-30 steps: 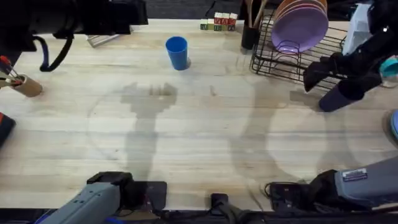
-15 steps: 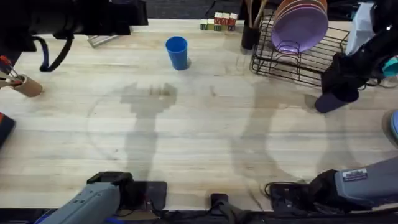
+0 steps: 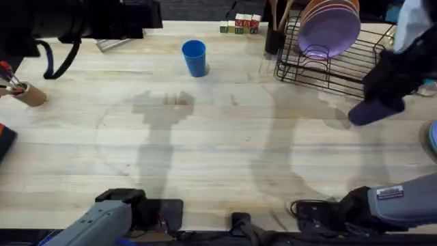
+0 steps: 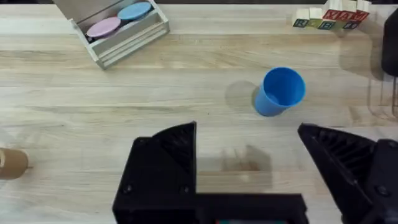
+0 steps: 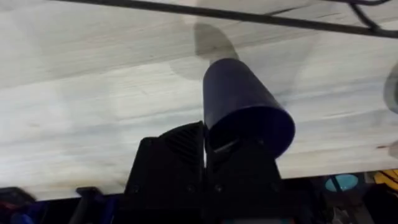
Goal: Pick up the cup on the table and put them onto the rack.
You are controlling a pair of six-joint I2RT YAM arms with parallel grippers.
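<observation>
Held cup: the dark navy cup (image 5: 244, 107) is in the right gripper (image 5: 205, 146), lifted off the table (image 3: 205, 157); its long axis points away from the fingers, closed base outward, open mouth near the wrist and tipped well off upright

Grip: the right fingers are pressed together on the cup's rim wall, one finger outside and, as far as I can judge, one inside the mouth

Key relation: the rack (image 3: 328, 65) lies just beyond and to the left-hand side of the held cup, its front wire edge close to the cup's base but apart from it; in the wrist view a black wire crosses just past the base

Rack contents: purple plates (image 3: 330, 26) stand in the far part; the near wires look free, so the cup likely has to be carried up and over that front edge

Other cup: the blue cup (image 4: 281, 91) stands upright on the table, mouth up, ahead of the left gripper (image 4: 249, 163) and slightly to its right, well apart from it

Left hand: fingers spread wide, holding and touching nothing

Nearer arm: the right arm for the rack, the left for the blue cup

Stage: judged as first cup in transit, not yet placed; second untouched
</observation>
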